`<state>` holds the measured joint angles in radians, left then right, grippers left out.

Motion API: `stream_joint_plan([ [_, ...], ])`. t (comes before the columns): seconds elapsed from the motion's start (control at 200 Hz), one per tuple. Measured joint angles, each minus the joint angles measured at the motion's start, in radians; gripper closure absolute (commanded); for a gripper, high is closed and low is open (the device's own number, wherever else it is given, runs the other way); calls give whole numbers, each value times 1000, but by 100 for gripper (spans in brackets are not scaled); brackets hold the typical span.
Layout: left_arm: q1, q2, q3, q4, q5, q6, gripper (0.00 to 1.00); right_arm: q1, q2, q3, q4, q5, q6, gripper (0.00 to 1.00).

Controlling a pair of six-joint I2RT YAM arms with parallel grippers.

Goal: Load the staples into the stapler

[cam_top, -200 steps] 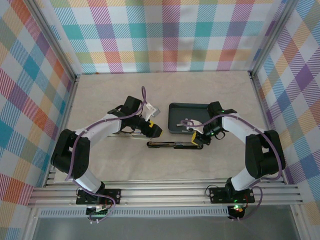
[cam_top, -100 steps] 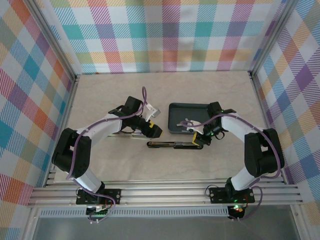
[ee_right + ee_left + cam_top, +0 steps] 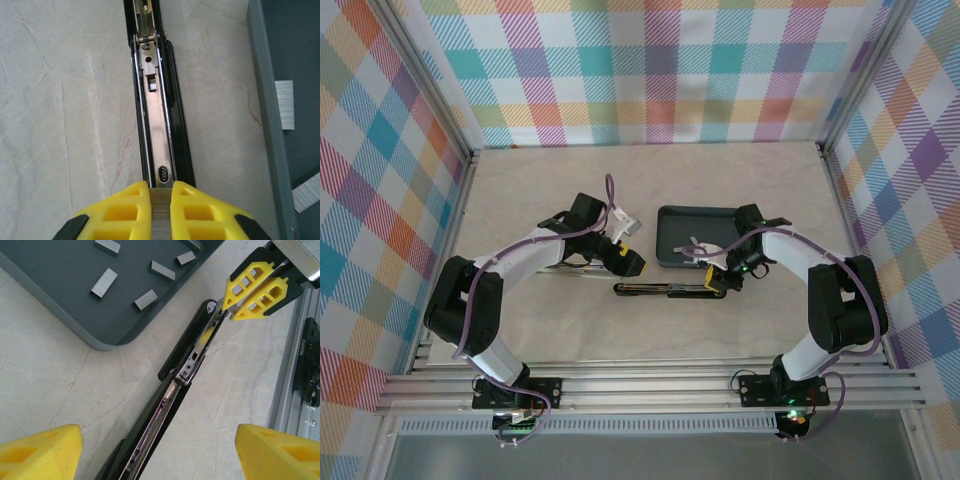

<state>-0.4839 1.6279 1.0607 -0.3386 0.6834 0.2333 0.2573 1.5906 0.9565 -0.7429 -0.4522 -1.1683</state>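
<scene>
Top view: long black stapler (image 3: 665, 289), opened flat, lies on the pale counter (image 3: 520, 200) just near of a dark grey plastic tray (image 3: 672, 218). Left gripper (image 3: 625, 262) hangs by its left end, right gripper (image 3: 715, 281) at its right end.

Left wrist: left gripper spread wide, empty. Loose light-grey metal staple strips (image 3: 104, 282) lie in the tray.

Right wrist: right gripper pinched narrow on one strip (image 3: 160, 212) at the mouth of the steel magazine channel (image 3: 156, 115). Strips look light and stiff but likely to snap apart. Best held across the long sides, mid-length.

stapler (image 3: 155, 125): I saw glossy black, shiny metal rail
staples (image 3: 104, 282): ribbed grey metal
tray (image 3: 50, 290): looked matt grey
</scene>
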Motion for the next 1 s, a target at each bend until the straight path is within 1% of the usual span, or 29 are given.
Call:
stream_joint_plan([
  [0.665,0,0,0,0,0,4,20,0,4,53,-24,8,-57,87],
  [1.0,0,0,0,0,0,11,20,4,49,54,-58,8,-71,87],
])
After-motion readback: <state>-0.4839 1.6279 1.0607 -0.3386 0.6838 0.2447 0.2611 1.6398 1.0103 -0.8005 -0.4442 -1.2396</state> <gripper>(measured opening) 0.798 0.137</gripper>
